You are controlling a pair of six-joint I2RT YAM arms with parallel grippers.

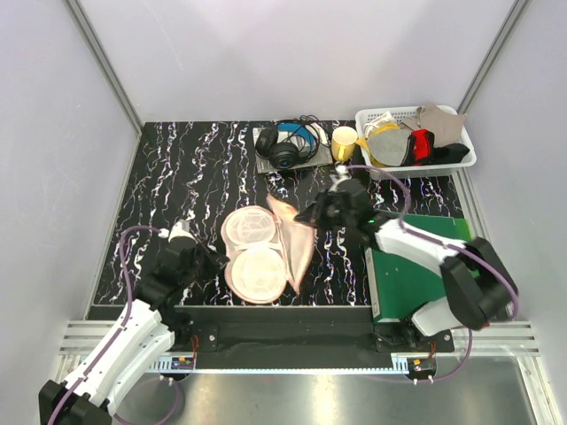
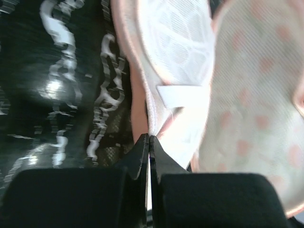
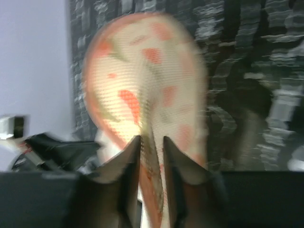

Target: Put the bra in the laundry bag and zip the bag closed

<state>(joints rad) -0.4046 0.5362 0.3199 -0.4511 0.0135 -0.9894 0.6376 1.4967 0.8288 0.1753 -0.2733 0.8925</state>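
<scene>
The laundry bag [image 1: 257, 252] lies unzipped mid-table, its two pale round lobes facing up and its printed peach flap [image 1: 295, 241] raised on the right. My left gripper [image 1: 215, 258] is shut on the thin rim at the bag's left side; the left wrist view shows the tips [image 2: 150, 138] pinching that edge below the white mesh lining [image 2: 180, 57]. My right gripper [image 1: 307, 215] is at the raised flap. In its wrist view the fingers [image 3: 151, 140] stand slightly apart with a fold of the printed flap [image 3: 147, 61] loose between them. The red bra [image 1: 423, 144] lies in the basket.
A white plastic basket [image 1: 368, 119] at the back right holds grey and beige cloths. Black headphones [image 1: 285, 144] and a yellow cup [image 1: 344, 142] stand at the back centre. A green binder [image 1: 416, 274] lies under the right arm.
</scene>
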